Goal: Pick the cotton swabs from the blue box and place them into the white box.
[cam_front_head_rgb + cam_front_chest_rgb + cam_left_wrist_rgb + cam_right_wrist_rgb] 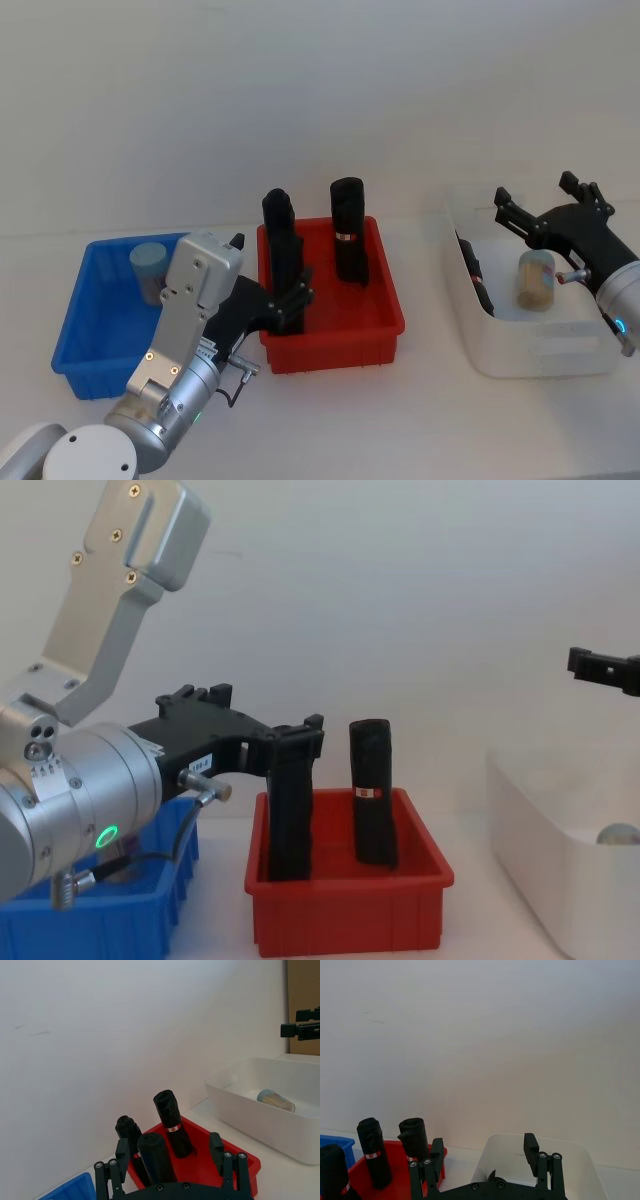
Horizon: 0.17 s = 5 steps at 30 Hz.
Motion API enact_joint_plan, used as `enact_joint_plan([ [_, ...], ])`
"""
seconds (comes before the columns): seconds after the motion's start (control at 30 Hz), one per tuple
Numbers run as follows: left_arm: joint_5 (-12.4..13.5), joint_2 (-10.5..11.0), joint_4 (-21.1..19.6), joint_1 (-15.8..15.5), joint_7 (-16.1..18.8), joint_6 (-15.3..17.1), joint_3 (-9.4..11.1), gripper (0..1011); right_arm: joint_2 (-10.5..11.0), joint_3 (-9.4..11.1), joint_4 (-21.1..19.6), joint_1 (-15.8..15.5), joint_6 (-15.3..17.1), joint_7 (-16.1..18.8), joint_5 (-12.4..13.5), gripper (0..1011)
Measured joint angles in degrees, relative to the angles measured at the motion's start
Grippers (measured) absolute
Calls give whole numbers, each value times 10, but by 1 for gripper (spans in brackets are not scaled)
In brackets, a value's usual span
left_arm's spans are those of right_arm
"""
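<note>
A plain white wall [300, 90] runs straight behind the bench [430, 420], bare apart from a couple of faint scuff marks high up. The bench is white too, smooth and matte, and meets the wall in a soft, pale seam. Light falls evenly, soft and without glare, leaving only weak shadows on the bench. At the wall's far end, seen from the left wrist, stands a brown, board-like panel [303, 990], flat and upright against the white.
</note>
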Motion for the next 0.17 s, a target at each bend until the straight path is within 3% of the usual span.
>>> enact_joint_plan([
  [0.17,0,0,0,0,0,0,0,1004,0,0,0,0,0,0,0,1002],
])
